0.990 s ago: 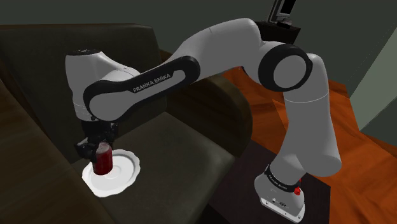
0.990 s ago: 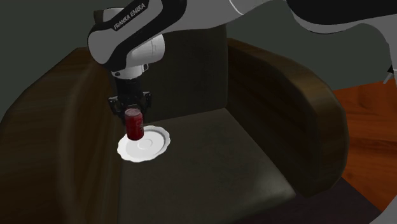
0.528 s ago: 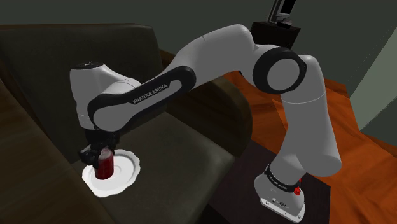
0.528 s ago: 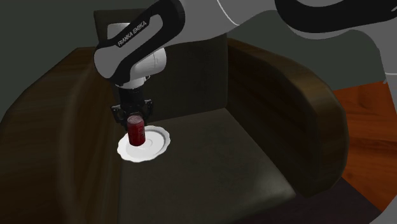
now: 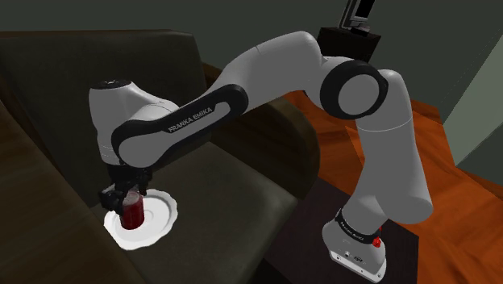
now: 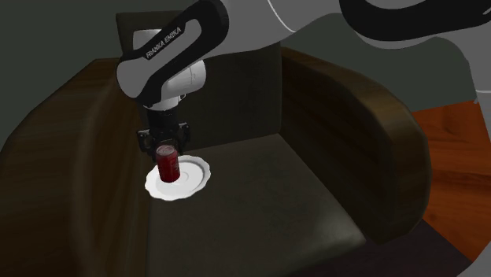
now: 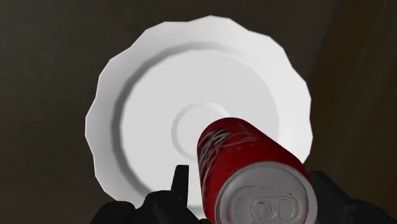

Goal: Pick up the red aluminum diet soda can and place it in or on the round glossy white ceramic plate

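Evidently the red soda can (image 7: 254, 172) stood upright at the white plate's (image 7: 146, 83) middle, straight below the tool (image 6: 164, 146), whose grip I could not tell.

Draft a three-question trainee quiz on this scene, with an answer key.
1. True or false: the red cylindrical soda can is upright on the round white scalloped plate.
2. The plate rests on: A) a wooden table; B) the dark armchair's seat cushion; C) a kitchen counter.
3. Fill in: the black pincer is level with the can's ___ end.
Key: 1 true; 2 B; 3 top.
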Controlling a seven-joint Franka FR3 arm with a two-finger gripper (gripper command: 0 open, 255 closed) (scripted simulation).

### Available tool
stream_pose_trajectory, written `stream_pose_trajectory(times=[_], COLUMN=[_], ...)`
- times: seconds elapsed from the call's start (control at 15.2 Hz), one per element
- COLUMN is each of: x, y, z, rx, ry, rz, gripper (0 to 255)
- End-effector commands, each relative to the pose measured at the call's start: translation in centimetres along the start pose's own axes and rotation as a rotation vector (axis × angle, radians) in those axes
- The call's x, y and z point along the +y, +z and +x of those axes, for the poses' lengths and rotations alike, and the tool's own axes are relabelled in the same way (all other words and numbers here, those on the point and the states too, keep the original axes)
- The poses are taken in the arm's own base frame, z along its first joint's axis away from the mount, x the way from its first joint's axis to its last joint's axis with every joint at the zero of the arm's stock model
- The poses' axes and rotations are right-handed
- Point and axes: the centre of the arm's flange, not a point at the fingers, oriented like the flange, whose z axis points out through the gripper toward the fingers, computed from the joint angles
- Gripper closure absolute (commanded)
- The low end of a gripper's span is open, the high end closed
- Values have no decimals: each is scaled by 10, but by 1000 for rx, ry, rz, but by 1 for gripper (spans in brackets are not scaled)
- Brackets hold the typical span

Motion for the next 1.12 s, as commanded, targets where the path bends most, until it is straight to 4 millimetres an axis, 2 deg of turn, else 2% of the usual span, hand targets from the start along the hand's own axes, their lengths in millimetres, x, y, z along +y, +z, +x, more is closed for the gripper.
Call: stream_pose_trajectory(times=[0.0, 0.26, 0.53, 1.06], x=[0, 0, 0, 0], y=[0, 0, -50, -50], z=[0, 0, 0, 0], rx=[0, 0, 0, 0], ry=[0, 0, 0, 0], rz=[0, 0, 0, 0], gripper=[0, 0, 0, 0])
